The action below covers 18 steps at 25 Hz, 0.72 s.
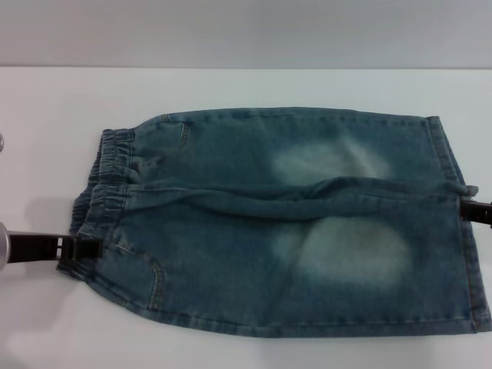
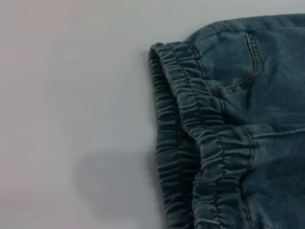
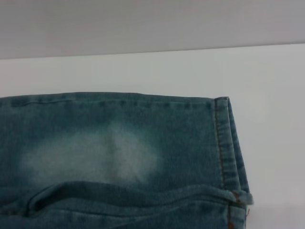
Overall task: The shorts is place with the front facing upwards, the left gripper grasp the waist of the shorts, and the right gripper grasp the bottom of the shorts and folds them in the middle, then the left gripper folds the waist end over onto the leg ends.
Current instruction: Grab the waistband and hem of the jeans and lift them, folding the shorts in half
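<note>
Across the white counter (image 1: 246,88) we see the shorts (image 1: 284,223) spread flat, filling most of the surface; the counter is plain, matte and bare around the denim, and beyond its far edge rises a pale grey wall (image 1: 246,31). We take the shorts as our landmark: the waist of the shorts (image 1: 108,181), a ruffled elastic band, lies at their left end; the leg ends (image 1: 453,192), with straight stitched hems, lie at their right end; a long ridge of cloth runs along their middle between two pale faded patches. At the near corner of the waistband the left gripper (image 1: 86,248) reaches in from the counter's left edge, its black tip touching the denim; we cannot tell whether its fingers are spread or pinching the cloth. Beside the hems, level with the middle ridge, the right gripper (image 1: 477,211) shows only as a dark tip at the picture's edge; its fingers are likewise beyond our telling. Soft shadows fall on the counter just left of the waistband.
</note>
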Each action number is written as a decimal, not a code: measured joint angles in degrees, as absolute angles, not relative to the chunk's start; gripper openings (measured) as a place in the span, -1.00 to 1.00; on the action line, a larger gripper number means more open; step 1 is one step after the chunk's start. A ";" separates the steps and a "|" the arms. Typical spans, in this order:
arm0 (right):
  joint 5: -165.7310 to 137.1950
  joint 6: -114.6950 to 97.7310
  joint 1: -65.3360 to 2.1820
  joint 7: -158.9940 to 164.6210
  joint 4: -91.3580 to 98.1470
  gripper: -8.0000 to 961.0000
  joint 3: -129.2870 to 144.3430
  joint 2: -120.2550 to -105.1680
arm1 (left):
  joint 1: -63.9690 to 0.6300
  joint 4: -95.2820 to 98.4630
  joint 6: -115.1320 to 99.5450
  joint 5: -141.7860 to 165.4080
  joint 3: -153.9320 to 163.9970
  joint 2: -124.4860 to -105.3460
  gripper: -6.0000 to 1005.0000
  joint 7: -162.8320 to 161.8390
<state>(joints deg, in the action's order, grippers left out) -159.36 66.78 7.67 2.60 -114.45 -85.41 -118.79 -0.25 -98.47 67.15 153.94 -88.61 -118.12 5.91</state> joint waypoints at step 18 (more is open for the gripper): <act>-159.35 66.44 7.93 2.28 -114.52 0.51 -84.26 -118.90 | -1.03 -95.86 68.37 154.12 -86.75 -117.90 0.51 5.31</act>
